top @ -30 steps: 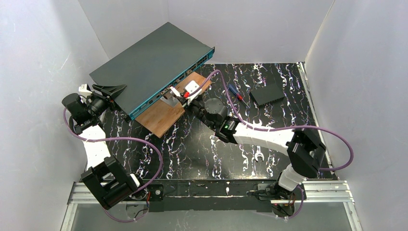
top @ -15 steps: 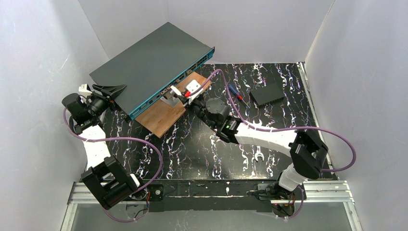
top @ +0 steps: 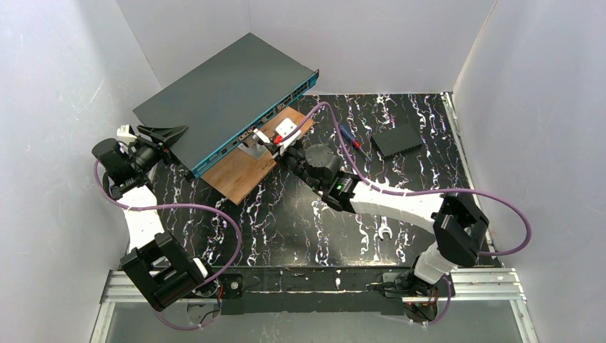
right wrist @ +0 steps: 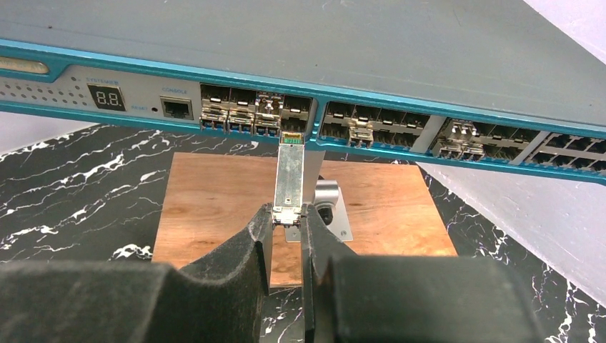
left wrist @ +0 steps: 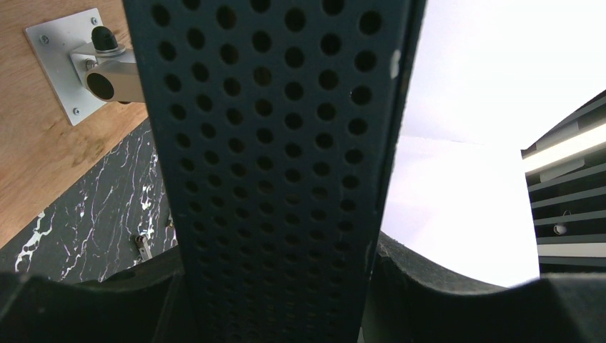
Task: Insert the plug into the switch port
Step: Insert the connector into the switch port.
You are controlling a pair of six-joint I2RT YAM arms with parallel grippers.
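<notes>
The switch (top: 227,91) is a flat dark grey box raised at an angle, its teal port edge (right wrist: 286,91) facing my right wrist camera. My left gripper (top: 170,140) is shut on its perforated left end (left wrist: 279,164), with a finger on either side. My right gripper (right wrist: 287,214) is shut on the rear of the plug (right wrist: 289,175), a slim silver module pointing at the ports. The plug's tip touches the lower lip of a port in the first port group; I cannot tell if it has entered. From above, the plug (top: 261,136) meets the teal edge.
A wooden board (top: 241,170) with a small metal bracket (right wrist: 330,204) lies under the switch's front edge. A small flat black box (top: 397,139), a screwdriver (top: 350,137) and a wrench (top: 384,230) lie on the black marble table. A purple cable (top: 400,191) loops over my right arm.
My right arm has drawn back a little to the right, with the plug hardly moved. The left arm and the switch have not moved.
</notes>
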